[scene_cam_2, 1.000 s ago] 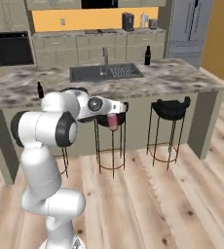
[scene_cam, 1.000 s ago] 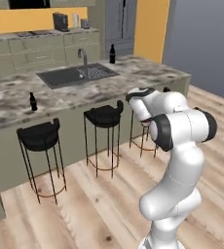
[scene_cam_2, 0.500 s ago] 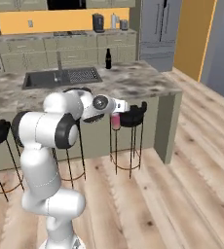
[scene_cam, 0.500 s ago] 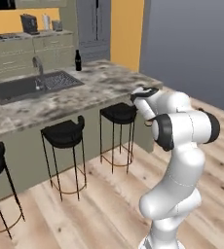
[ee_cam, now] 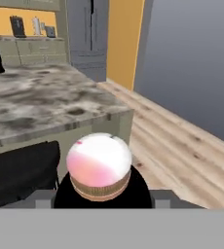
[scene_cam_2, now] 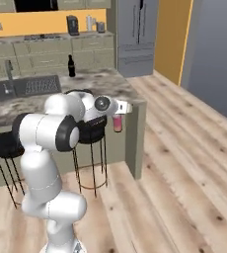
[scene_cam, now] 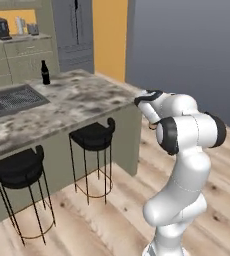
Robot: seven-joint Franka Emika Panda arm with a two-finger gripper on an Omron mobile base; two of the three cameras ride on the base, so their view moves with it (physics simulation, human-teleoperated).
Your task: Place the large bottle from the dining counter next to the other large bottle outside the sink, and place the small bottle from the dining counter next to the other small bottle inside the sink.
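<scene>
The tool (scene_cam_2: 119,109) is grasping the pink bottle (scene_cam_2: 117,122), which is hanging cap-down below the wrist in the right base view, off the near edge of the surface (scene_cam_2: 110,81) and above the wooden floor (scene_cam_2: 184,148). In the hand view the pink bottle (ee_cam: 99,166) is showing end-on, its rounded pale base facing the camera just ahead of the finger tips, with the corner of the surface (ee_cam: 50,104) lying behind it.

Two black stools (scene_cam: 93,136) are standing against the near side of the surface (scene_cam: 82,97); the second stool (scene_cam: 19,170) is sitting further toward the sink end.

On the surface itself, the sink (scene_cam: 14,98) is lying toward the end away from the tool, its ribbed rack showing in the basin. A grey tap (scene_cam_2: 8,74) is rising at the sink (scene_cam_2: 34,86) in the right base view.

The dark cola bottle (scene_cam: 45,73) is standing upright on the surface beyond the sink's far corner, outside the basin and well apart from the pink bottle. The same dark cola bottle (scene_cam_2: 71,66) is showing upright at the far edge in the right base view.
</scene>
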